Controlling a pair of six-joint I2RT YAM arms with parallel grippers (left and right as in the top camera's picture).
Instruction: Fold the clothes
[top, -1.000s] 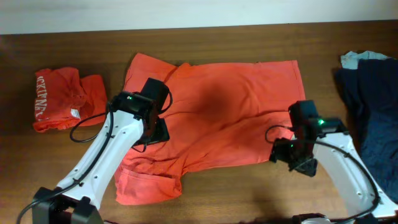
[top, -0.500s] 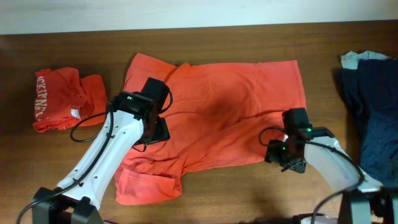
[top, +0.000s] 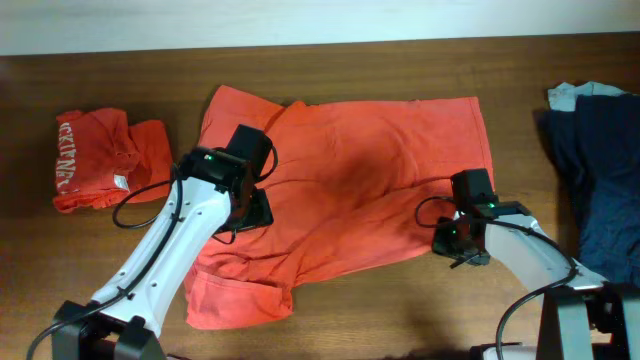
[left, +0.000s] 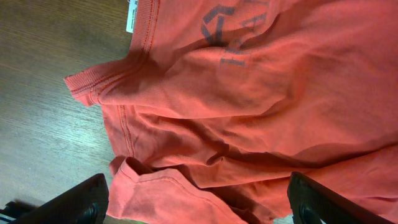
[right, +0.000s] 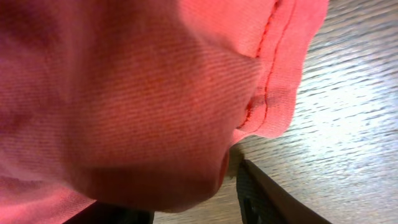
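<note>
my left jaws stand spread above the flat shirt (top: 380, 190). its hem corner (right: 273, 93) lies against my right jaws; it is not pinched yet. i should bite behind the seam, then lift low over the tabletop (top: 400, 60).

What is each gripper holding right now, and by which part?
Right gripper is still closing on the spread T-shirt at its hem corner. Left gripper, open above the shirt, holds nothing.
</note>
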